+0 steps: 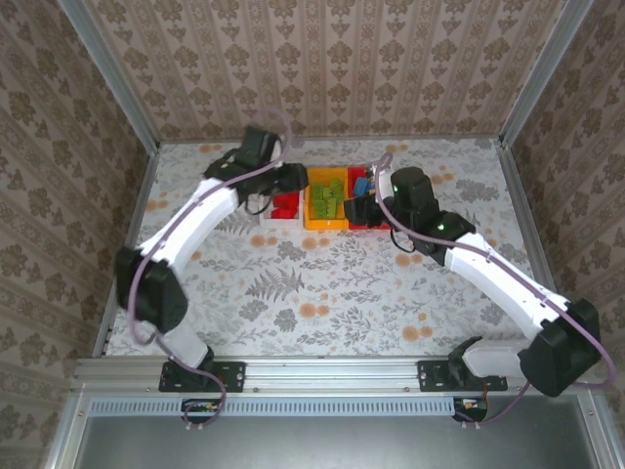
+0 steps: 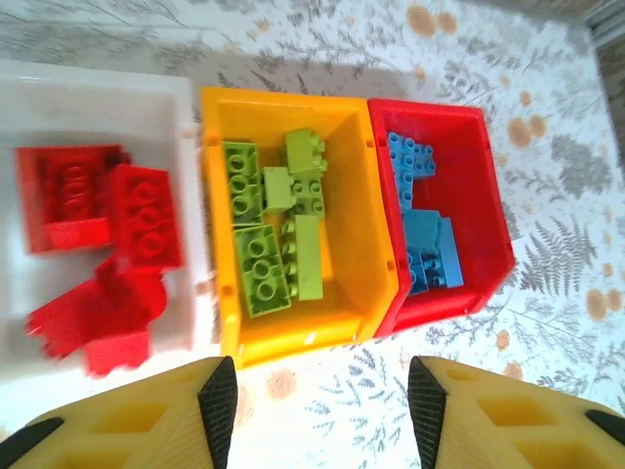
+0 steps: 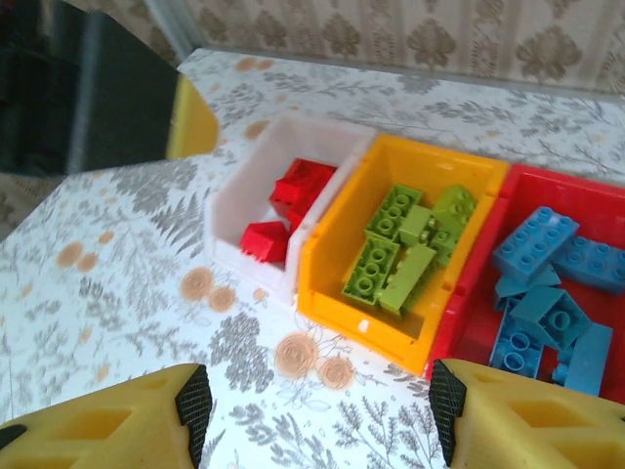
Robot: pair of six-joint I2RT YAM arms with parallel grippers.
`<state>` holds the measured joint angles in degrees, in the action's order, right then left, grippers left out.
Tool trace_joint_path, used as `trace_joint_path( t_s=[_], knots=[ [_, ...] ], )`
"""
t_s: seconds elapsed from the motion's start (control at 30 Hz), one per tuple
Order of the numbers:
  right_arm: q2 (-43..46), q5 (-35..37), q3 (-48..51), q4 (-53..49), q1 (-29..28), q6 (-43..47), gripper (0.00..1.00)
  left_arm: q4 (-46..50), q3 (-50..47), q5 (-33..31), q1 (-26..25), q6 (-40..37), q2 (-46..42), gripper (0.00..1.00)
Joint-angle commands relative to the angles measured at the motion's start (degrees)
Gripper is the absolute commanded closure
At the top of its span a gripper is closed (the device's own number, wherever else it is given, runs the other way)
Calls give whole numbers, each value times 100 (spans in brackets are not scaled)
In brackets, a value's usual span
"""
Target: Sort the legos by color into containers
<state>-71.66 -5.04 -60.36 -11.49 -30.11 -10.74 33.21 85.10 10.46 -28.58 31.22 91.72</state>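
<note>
**Top external view.** The three containers stand in a row just above the frame's centre, touching side to side: white bin (image 1: pixel 283 219), yellow bin (image 1: pixel 325 223), red bin (image 1: pixel 357 176). The left gripper (image 1: pixel 291 179) hangs at the white end and the right gripper (image 1: pixel 365 209) at the red end. Each arm is therefore nearer its own end bin, with the yellow bin between them.

**Left wrist view.** The left gripper (image 2: pixel 322 410) has its fingers apart with nothing between them. The row lies above the fingertips in the frame and runs left to right, each bin's long axis running up and down.
- The white bin (image 2: pixel 98 83) at left holds red legos (image 2: pixel 142 215).
- The yellow bin (image 2: pixel 283 98) at centre holds green legos (image 2: pixel 264 254).
- The red bin (image 2: pixel 430 109) at right holds blue legos (image 2: pixel 425 244).

**Right wrist view.** The right gripper (image 3: pixel 320 410) is likewise spread and holds nothing. The row lies above the fingertips and slants toward the lower right.
- The white bin (image 3: pixel 229 210) holds red legos (image 3: pixel 293 186).
- The yellow bin (image 3: pixel 361 327) holds green legos (image 3: pixel 400 254).
- The red bin (image 3: pixel 566 181) holds blue legos (image 3: pixel 547 293).

Every brick seen lies with its own colour, so the sorting appears complete. Any coming move is probably a withdrawal, not a pick.
</note>
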Motion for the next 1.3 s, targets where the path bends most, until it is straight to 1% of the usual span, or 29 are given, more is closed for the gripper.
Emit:
trace_joint_path(
  t_s=[0.0, 0.07, 0.1, 0.13, 0.17, 0.2, 0.23, 0.27, 0.3, 0.33, 0.4, 0.47, 0.5, 0.53, 0.57, 0.6, 0.63, 0.7, 0.73, 0.77, 0.8, 0.83, 0.9, 0.97, 1.0, 1.07, 1.13, 1.2, 1.27],
  knots=[
    [332, 426, 413, 59, -186, 458, 35, -21, -1068, 226, 203, -299, -979, 45],
    [389, 489, 527, 18, -240, 309, 31, -43, -1663, 526, 485, -468, -1612, 40],
    [405, 530, 557, -5, -249, 209, 28, 22, -1861, 631, 587, -500, -1817, 38],
    [407, 667, 552, -63, -250, 46, 16, 108, -2043, 765, 725, -511, -2009, 37],
    [399, 838, 519, -176, -222, -165, 1, 207, -2159, 808, 865, -499, -2144, 35],
    [367, 970, 420, -376, -166, -399, 0, 328, -2261, 850, 1072, -434, -2298, 7],
    [347, 1004, 341, -536, -60, -601, 0, 336, -2382, 972, 1324, -389, -2446, 0],
    [346, 1068, 308, -588, 16, -723, 0, 342, -2472, 1007, 1556, -311, -2566, 0],
    [339, 1332, 237, -692, 46, -859, 0, 352, -2545, 1013, 1800, -243, -2714, 0],
    [328, 1621, 176, -789, 55, -925, 0, 372, -2576, 856, 1896, -326, -2837, 0],
    [351, 2100, 86, -898, 81, -909, 0, 521, -2572, 235, 1909, -556, -2935, 0],
    [319, 3418, -45, -1316, 102, -1323, 0, 628, -2659, -864, 1896, -640, -3048, 0],
    [306, 4039, -21, -1498, 176, -1495, 0, 650, -2771, -1917, 1835, -485, -3164, 0],
    [378, 4376, 171, -1415, 308, -1484, 0, 676, -2997, -3200, 1717, -173, -3315, 0],
    [508, 4490, 471, -1185, 432, -1354, 0, 571, -3259, -4075, 1628, -111, -3518, 0],
    [738, 4514, 979, -630, 570, -1059, 0, 217, -3653, -4484, 1657, -352, -3791, 0],
    [1002, 4537, 1497, -85, 676, -894, 0, -537, -4179, -4485, 1725, -964, -4083, 0],
    [1465, 4573, 2359, 622, 925, -919, 0, -2099, -5177, -4118, 1796, -2323, -4570, 0],
    [1631, 4592, 2806, 1056, 999, -779, 0, -2697, -5561, -4078, 1824, -2704, -4733, 0],
    [1762, 4669, 3173, 1390, 1022, -656, 0, -3015, -5817, -4053, 1890, -2875, -4800, 0],
    [1844, 4720, 3483, 1730, 1042, -457, 0, -3289, -6077, -3802, 2033, -3015, -4807, 0],
    [1871, 4637, 3476, 1634, 1167, -489, 0, -3536, -6250, -3455, 2197, -3091, -4746, 0],
    [1615, 4106, 3427, 1983, 1445, -166, 0, -3784, -6372, -3184, 2366, -2924, -4417, 0],
    [1166, 3785, 3427, 2628, 1540, 247, 0, -4067, -6337, -2945, 2434, -2897, -3865, 0],
    [889, 3652, 3466, 2921, 1629, 392, 0, -4327, -6328, -2871, 2427, -2909, -3532, 0],
    [414, 3386, 3518, 3241, 1890, 217, 0, -5198, -6496, -2852, 2427, -2878, -3179, 0],
    [-90, 3036, 3797, 4345, 2063, 228, 0, -5700, -6471, -2909, 2498, -2867, -2683, 0],
    [-489, 2721, 3630, 4698, 2113, 477, 0, -6196, -6401, -2792, 2558, -2907, -2221, 0],
    [-758, 2579, 3264, 4416, 2193, 739, 0, -6530, -6240, -2578, 2568, -3020, -1775, 0]
  ],
)
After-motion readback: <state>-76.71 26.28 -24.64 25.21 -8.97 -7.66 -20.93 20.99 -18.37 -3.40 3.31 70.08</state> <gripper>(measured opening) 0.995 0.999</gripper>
